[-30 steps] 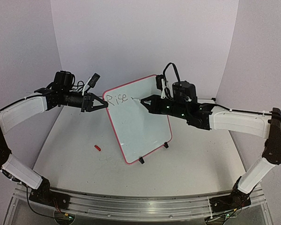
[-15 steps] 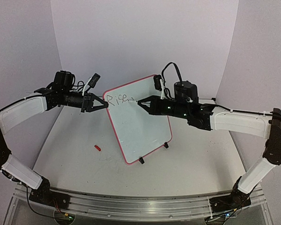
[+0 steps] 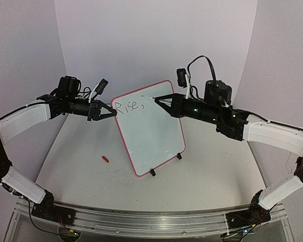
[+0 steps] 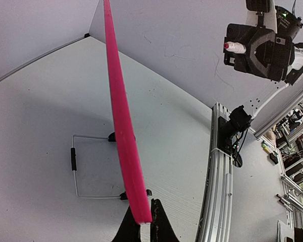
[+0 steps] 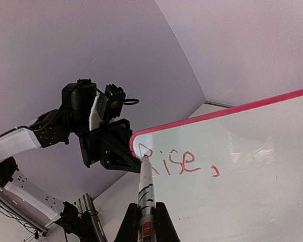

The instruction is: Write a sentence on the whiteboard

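Two arms meet at the whiteboard, which stands tilted on the desk. From above, we see the left gripper clenched on its ten o'clock corner. The right gripper, at one o'clock, grasps a marker. The sentence reads "Rise,". A red cap lies at eight o'clock of the whiteboard.

From the left wrist, we see the red rim running from twelve o'clock down into the clamped left gripper.

From the right wrist, the right gripper at six o'clock holds the marker pointing toward twelve. Its tip only lines up with the "R" of the sentence; it does not touch the board.
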Robot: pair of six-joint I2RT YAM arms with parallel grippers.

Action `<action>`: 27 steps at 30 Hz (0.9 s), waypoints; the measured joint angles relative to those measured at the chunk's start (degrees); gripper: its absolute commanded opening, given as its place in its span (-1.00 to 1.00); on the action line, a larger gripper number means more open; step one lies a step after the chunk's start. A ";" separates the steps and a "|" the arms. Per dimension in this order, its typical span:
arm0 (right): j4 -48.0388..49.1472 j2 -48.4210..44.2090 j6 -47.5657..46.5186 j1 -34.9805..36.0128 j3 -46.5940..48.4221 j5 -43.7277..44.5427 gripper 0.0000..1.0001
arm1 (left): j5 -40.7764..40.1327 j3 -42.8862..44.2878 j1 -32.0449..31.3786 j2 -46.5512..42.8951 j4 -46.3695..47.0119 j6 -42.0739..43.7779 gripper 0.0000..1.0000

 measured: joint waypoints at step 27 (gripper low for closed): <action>-8.38 11.17 -1.66 1.42 0.60 -9.17 -1.00 | -0.28 0.00 -0.37 -0.02 0.04 0.02 -1.00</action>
